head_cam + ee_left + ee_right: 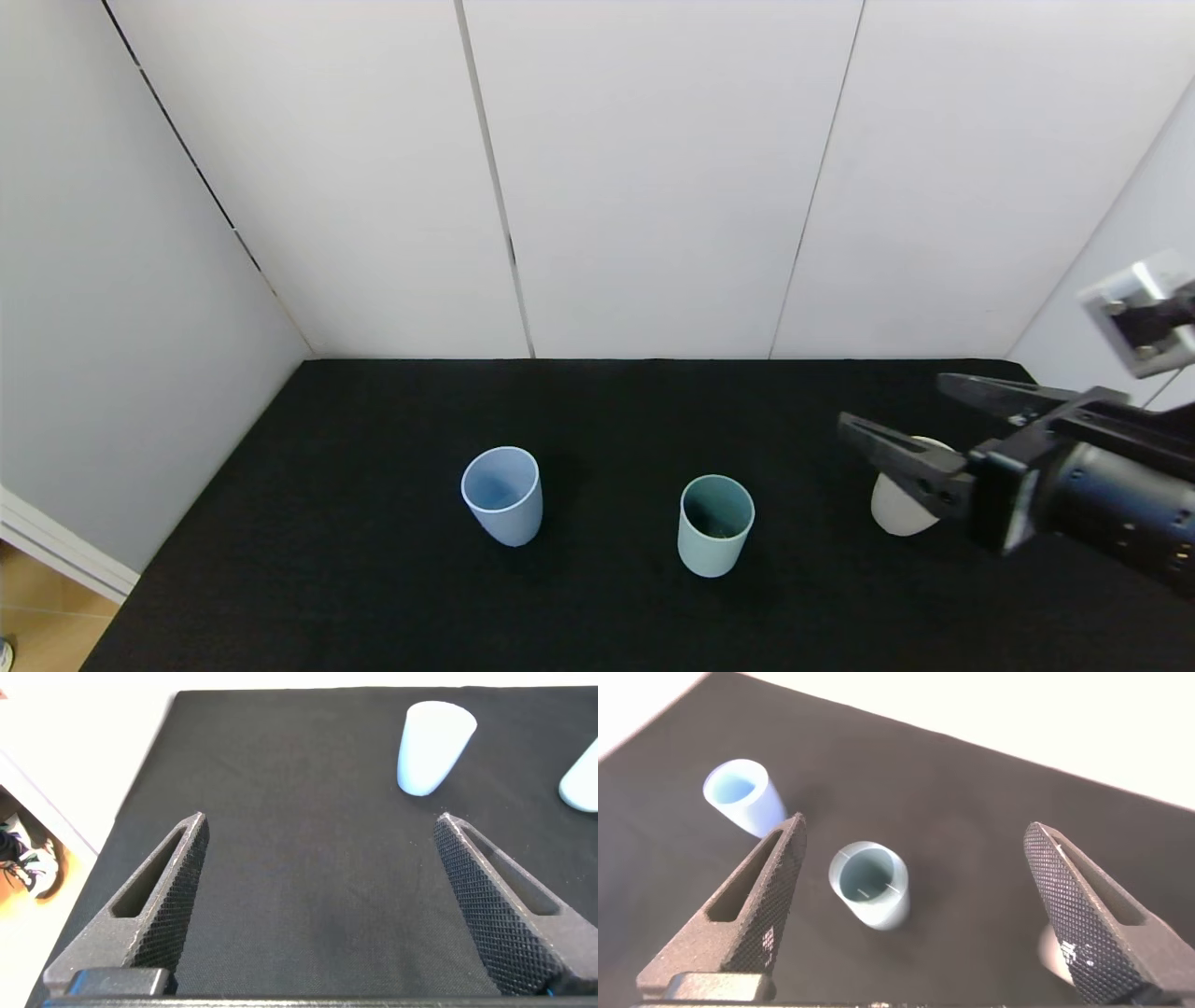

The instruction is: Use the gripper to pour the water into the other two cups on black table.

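On the black table (pixel 373 597) stand a light blue cup (pixel 502 495), a pale teal cup (pixel 715 525) with a darker inside, and a cream-white cup (pixel 898 511) at the right. My right gripper (pixel 892 403) is open and empty, held above the table and partly hiding the cream-white cup. In the right wrist view its jaws (pixel 915 826) stand wide apart, with the teal cup (pixel 870 885) between them farther off, the light blue cup (pixel 743 793) beyond one finger and the cream-white cup (pixel 1053 952) behind the other. My left gripper (pixel 320 819) is open and empty over bare table, well short of the light blue cup (pixel 432 747).
White wall panels (pixel 653 168) close off the back and both sides of the table. The table's left edge drops to a wooden floor (pixel 37 616). A white device (pixel 1144 313) at the right is part of my right arm, mounted at its wrist.
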